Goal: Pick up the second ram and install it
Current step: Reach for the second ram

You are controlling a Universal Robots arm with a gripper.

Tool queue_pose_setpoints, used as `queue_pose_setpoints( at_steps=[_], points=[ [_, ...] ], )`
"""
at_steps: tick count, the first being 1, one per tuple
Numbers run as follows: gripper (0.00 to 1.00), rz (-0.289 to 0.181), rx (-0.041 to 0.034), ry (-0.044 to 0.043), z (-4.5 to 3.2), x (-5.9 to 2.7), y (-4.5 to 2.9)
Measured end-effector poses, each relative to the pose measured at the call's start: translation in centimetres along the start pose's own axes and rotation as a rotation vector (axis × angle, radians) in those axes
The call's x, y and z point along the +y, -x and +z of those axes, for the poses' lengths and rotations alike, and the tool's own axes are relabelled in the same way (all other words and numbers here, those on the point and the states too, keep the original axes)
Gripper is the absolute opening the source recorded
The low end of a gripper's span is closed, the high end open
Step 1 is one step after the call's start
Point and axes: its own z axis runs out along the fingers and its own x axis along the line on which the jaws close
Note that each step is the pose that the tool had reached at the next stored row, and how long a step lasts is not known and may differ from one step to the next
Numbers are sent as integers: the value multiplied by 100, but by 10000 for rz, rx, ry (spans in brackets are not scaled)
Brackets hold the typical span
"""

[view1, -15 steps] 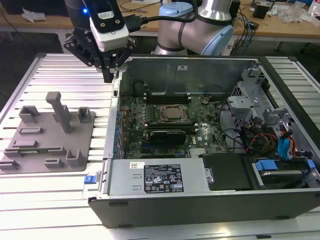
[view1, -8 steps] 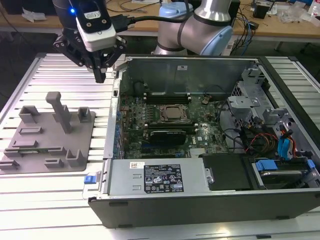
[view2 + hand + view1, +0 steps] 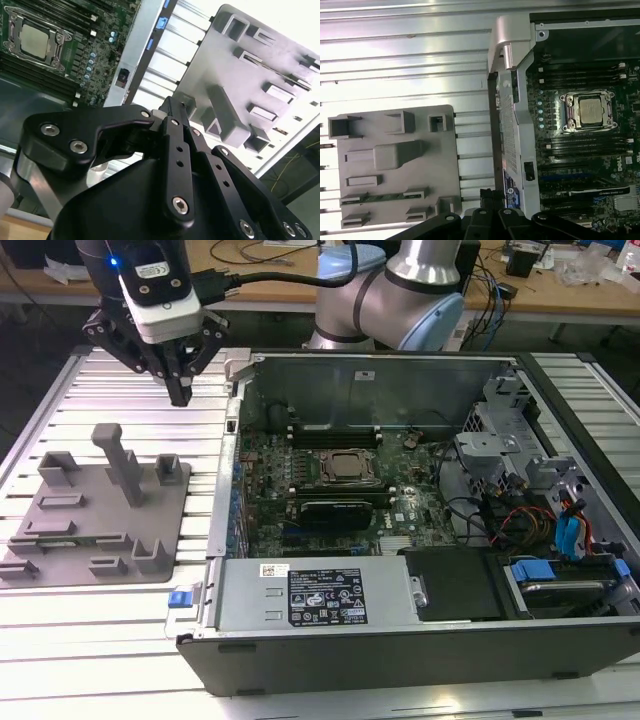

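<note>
My claw (image 3: 180,392) hangs pressed together, pinching nothing. Below it, slightly aside, the grey fixture (image 3: 165,522) cradles the second ram (image 3: 380,196)

"DELL" and "NVIDIA" are legible inside the computer case; a black-and-white label (image 3: 325,597) sits on the computer case's (image 3: 400,650) near wall.

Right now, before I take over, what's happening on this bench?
The arm's end effector hangs, closed and empty, over the slatted table, near the grey fixture and beside the open computer case. In the first wrist view, a thin green stick, seemingly the second ram, lies in a slot of the fixture. Nothing has been picked up yet.
</note>
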Motion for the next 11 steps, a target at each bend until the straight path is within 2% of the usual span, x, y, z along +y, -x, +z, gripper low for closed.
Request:
queue_pose_setpoints(
  at_steps=[6,7,9,11],
  points=[
    [8,-1,0,-1,1,-14,-190],
    [8,0,0,-1,1,-16,-204],
    [8,1,0,0,1,-23,-307],
    [8,-1,0,0,1,-27,-353]
  ],
)
